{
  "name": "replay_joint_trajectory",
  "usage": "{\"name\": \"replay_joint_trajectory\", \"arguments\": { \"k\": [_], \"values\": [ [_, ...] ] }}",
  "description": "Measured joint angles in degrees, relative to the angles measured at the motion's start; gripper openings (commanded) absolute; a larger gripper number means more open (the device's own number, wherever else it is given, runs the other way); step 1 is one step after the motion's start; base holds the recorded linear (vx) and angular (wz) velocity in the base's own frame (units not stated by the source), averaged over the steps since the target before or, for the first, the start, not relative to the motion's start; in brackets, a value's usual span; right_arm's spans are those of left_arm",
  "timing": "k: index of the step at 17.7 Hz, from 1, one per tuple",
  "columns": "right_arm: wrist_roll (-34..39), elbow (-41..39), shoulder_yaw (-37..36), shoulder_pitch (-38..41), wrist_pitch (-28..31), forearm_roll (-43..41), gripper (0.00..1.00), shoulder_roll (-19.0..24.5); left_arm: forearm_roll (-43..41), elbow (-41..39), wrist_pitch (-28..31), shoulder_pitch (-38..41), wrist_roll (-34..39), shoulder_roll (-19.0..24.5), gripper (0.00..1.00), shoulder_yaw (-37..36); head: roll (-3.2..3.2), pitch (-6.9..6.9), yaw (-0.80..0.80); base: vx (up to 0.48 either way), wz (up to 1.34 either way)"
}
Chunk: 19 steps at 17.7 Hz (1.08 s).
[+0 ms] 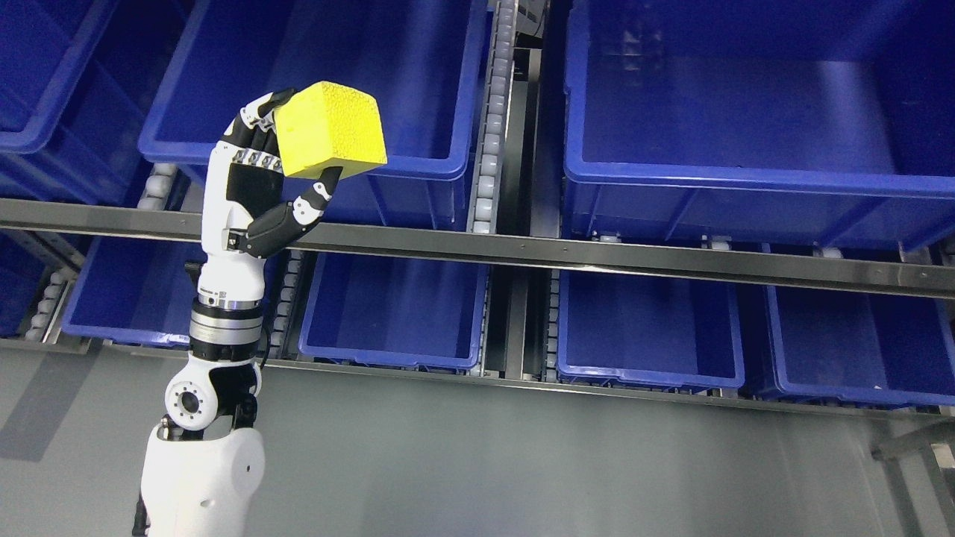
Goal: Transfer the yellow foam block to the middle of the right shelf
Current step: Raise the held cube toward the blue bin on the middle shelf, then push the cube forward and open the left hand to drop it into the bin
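Left hand (277, 175) comes up from the lower left w/ fingers (261, 123) curled over the back and thumb under the front of the yellow foam block (332, 130), so it's got a proper grip. Block's held up in the air, in front of the near rim of an upper-row blue bin (418, 160), tilted a bit. Big blue bin (746, 183) sits off to the right on the same level, metal rail (597, 261) runs below, more smaller bins (649, 328) underneath
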Motion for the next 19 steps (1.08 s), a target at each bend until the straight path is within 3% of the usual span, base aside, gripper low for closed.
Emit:
{"name": "replay_joint_trajectory", "arguments": {
  "k": [5,7,10,15,16,18,19],
  "values": [
    [0.0,0.0,0.0,0.0,0.0,-0.7,1.00,0.0,0.0,-1.1,-0.3,-2.6,0.0,0.0,0.43,-0.9,0.00,0.01,0.00,0.060,-0.17],
    [0.0,0.0,0.0,0.0,0.0,-0.8,1.00,0.0,0.0,-1.7,3.3,-4.9,0.2,0.0,0.43,-1.4,0.00,0.01,0.00,0.027,-0.01],
    [0.0,0.0,0.0,0.0,0.0,-0.9,1.00,0.0,-0.2,-2.5,13.0,-9.4,2.0,0.0,0.43,-1.9,0.00,0.01,0.00,0.006,0.00],
    [0.0,0.0,0.0,0.0,0.0,-1.0,1.00,0.0,-3.5,-2.9,37.4,-18.4,17.4,0.0,0.43,-2.7,0.00,0.01,0.00,-0.005,-0.01],
    [0.0,0.0,0.0,0.0,0.0,-1.0,1.00,0.0,-4.0,-2.8,41.8,-19.7,20.5,0.0,0.52,-3.0,0.00,0.01,0.00,0.000,0.00],
    [0.0,0.0,0.0,0.0,0.0,-1.0,1.00,0.0,-5.0,-2.4,49.8,-22.7,25.2,0.0,0.99,-3.6,0.00,0.01,0.00,0.000,0.00],
    [0.0,0.0,0.0,0.0,0.0,-1.0,1.00,0.0,-5.3,-2.0,52.7,-23.9,26.4,0.0,1.00,-3.9,0.00,0.01,0.00,0.000,0.00]
  ]
}}
